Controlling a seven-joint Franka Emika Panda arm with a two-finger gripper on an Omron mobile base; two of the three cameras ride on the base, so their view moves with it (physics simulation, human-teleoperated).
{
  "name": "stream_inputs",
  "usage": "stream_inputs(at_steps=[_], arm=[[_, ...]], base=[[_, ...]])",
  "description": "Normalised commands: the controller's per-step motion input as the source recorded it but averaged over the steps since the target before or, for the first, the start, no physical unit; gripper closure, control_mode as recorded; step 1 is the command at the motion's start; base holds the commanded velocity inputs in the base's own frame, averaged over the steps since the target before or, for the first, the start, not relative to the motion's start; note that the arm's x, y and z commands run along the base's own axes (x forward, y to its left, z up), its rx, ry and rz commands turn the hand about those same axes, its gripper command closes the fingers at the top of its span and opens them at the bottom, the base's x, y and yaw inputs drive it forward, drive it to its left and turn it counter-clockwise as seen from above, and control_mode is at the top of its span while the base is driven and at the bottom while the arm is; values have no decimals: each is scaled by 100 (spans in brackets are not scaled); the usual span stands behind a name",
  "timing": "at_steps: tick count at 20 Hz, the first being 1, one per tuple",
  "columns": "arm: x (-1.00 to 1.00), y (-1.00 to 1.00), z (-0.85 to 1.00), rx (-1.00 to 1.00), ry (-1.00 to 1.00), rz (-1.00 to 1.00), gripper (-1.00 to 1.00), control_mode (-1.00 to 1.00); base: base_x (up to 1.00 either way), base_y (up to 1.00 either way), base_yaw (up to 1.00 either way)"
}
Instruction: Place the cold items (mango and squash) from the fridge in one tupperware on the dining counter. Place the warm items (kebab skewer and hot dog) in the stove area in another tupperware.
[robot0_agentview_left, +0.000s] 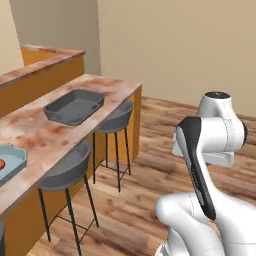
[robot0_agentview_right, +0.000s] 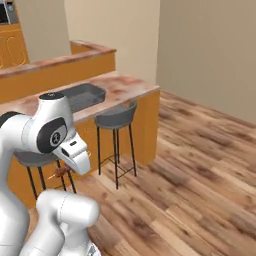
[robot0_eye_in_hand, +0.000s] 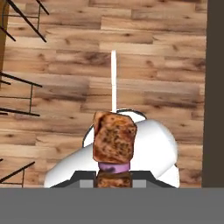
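In the hand view we see our gripper clamped tight on the kebab skewer of browned meat chunks on a thin white stick, above the wooden floor. The shallow dark grey rectangular tray sits on the reddish-brown marbled table.

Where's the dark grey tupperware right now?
The dark grey tupperware sits on the dining counter near its far end, above the two grey stools, with the pale blue tupperware further along toward the left base view's left edge.
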Motion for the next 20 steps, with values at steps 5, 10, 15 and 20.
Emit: stream_inputs(at_steps=[5,10,15,20], arm=[[0,0,0,0,0,0,100,100],[0,0,0,0,0,0,100,100],[0,0,0,0,0,0,100,100],[0,0,0,0,0,0,100,100]], base=[[52,-45,82],[23,-41,87],[22,-65,78],[23,-96,59]])
